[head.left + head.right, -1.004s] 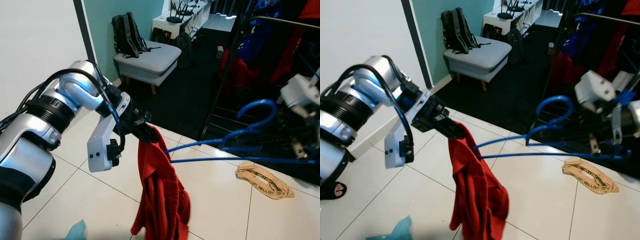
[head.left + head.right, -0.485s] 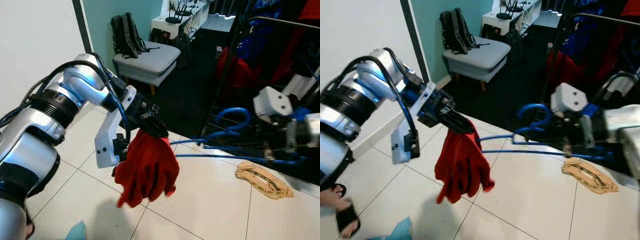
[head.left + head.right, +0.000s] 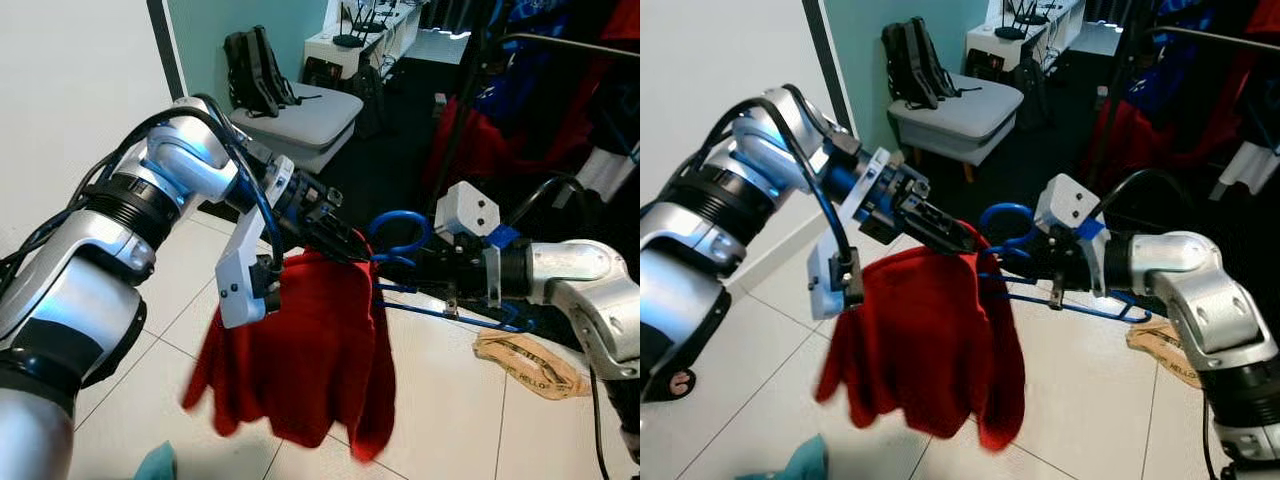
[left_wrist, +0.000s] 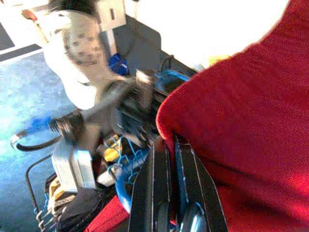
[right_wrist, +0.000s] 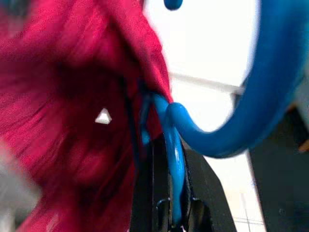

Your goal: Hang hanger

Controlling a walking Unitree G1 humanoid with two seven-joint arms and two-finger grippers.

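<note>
A red garment (image 3: 300, 360) hangs spread out in mid-air above the tiled floor. My left gripper (image 3: 340, 240) is shut on its top edge, and the left wrist view has the black fingers (image 4: 161, 183) pinching the red cloth (image 4: 241, 121). A blue wire hanger (image 3: 395, 235) meets the garment's top, its hook up and its bar (image 3: 470, 318) running out to the right. My right gripper (image 3: 1025, 262) is shut on the hanger by its neck. In the right wrist view the blue wire (image 5: 174, 193) runs between the fingers, with the hook (image 5: 241, 116) curving beside the red cloth (image 5: 72, 121).
A dark clothes rack (image 3: 560, 45) full of garments stands at the back right. A grey stool (image 3: 300, 115) bearing a black backpack (image 3: 255, 70) sits against the teal wall. On the tiles lie a brown paper bag (image 3: 525, 362) and a teal cloth (image 3: 155, 465).
My right gripper has brought the hanger leftward up to the left gripper. The red garment, bunched half a second ago, now hangs wide and flat with the hanger at its top.
</note>
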